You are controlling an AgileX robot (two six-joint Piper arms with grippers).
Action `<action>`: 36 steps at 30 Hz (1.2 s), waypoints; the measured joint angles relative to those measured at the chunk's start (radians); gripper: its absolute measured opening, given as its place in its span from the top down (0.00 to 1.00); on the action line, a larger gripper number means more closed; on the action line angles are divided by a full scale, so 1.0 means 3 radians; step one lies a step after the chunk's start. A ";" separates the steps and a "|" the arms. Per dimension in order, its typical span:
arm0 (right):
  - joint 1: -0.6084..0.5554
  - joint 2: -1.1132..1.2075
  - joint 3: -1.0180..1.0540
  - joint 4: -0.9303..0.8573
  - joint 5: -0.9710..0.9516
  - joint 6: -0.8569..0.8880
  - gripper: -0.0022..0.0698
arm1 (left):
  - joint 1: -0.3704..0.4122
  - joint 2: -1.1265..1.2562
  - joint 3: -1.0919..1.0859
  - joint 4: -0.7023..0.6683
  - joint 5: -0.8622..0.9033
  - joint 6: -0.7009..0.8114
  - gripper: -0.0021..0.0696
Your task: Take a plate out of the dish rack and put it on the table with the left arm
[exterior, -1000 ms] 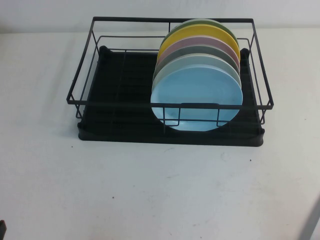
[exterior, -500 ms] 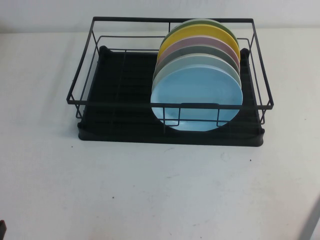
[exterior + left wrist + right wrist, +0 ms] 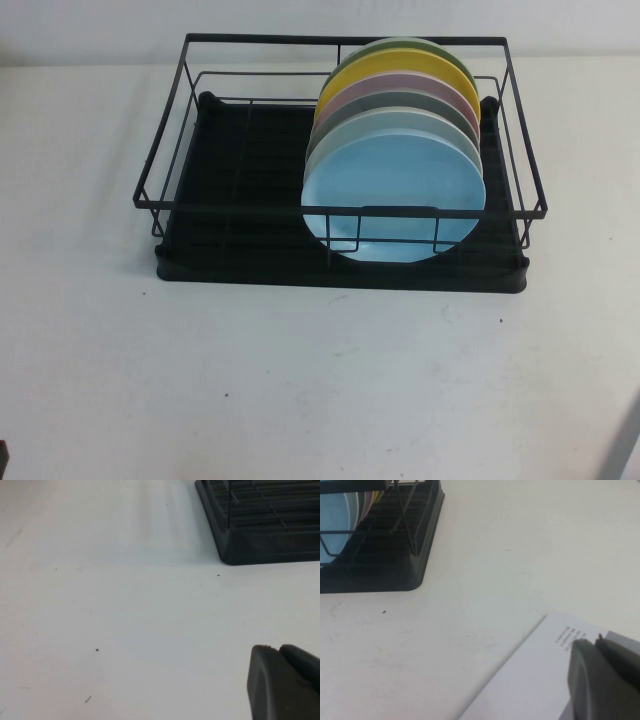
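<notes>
Overhead first: black wire dish rack (image 3: 338, 165) sitting at mid-counter, toward the far edge of the white counter (image 3: 320, 380). Standing on edge in the rack's right half, a row of 6 plates. Nearest the camera in that row, the sky-blue plate (image 3: 394, 197), upright, face toward the robot, its lower part behind the rack's front wire. Just behind it, a pale whitish-mint plate (image 3: 375, 123), then grey, pink, yellow and green ones. Left half of the rack bare down to its black tray base. Only a dark sliver of the left arm (image 3: 4, 458) at the bottom left corner, well apart from the rack.

Next, left wrist view: left pincer (image 3: 283, 682) seen only as a dark rounded edge above bare counter (image 3: 125, 605); cannot tell whether parted or closed. Corner of the rack's black tray (image 3: 260, 535) near, not touching.

Lastly, right wrist view: right pincer (image 3: 604, 680) likewise just a dark rounded edge, above a white printed sheet (image 3: 535, 680) lying on the counter (image 3: 520, 540); cannot tell its state either. Rack corner (image 3: 395, 555) apart from it, with a slice of the blue plate (image 3: 335, 520) showing through the wires.
</notes>
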 joint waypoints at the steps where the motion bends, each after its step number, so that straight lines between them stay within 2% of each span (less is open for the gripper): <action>1: 0.0000 0.0000 0.0000 0.0000 0.0000 0.0000 1.00 | 0.0000 0.0000 0.0000 0.0000 0.0000 0.0000 0.97; 6: 0.0000 0.0000 0.0000 0.0000 0.0000 0.0000 1.00 | 0.0000 0.0000 0.0000 -0.0190 -0.0042 -0.0187 0.98; 8: 0.0000 0.0000 0.0000 0.0000 0.0000 0.0000 1.00 | 0.0000 0.0000 0.0007 -0.0557 -0.0182 -0.0635 0.97; 11: 0.0000 0.0000 0.0000 0.0000 0.0000 0.0000 1.00 | 0.0000 0.0000 0.0005 -0.1355 -0.0605 -0.1560 0.97; 13: 0.0000 0.0000 0.0000 0.0000 0.0000 0.0000 1.00 | 0.0000 0.0000 0.0005 -0.1594 -0.0863 -0.1856 0.97; 19: 0.0000 0.0000 0.0000 0.0000 0.0000 0.0000 1.00 | 0.0000 0.0000 0.0005 -0.1724 -0.1353 -0.1946 0.98; 23: 0.0000 0.0000 0.0000 0.0000 0.0000 0.0000 1.00 | 0.0000 0.0000 -0.0010 -0.1845 -0.1163 -0.2000 0.97; 27: 0.0000 0.0000 0.0000 0.0000 0.0000 0.0000 1.00 | -0.0094 0.0108 -0.0474 -0.1653 -0.0185 -0.1590 0.97; 30: 0.0000 0.0000 0.0000 0.0000 0.0000 0.0000 1.00 | -0.0185 0.0492 -0.1113 -0.1591 0.0570 -0.0903 0.98; 33: 0.0000 0.0000 0.0000 0.0000 0.0000 0.0000 1.00 | -0.0252 0.0982 -0.1876 -0.1585 0.1319 -0.0010 0.98; 36: 0.0000 0.0000 0.0000 0.0000 0.0000 0.0000 1.00 | -0.0265 0.1536 -0.2533 -0.1585 0.1871 0.0698 0.97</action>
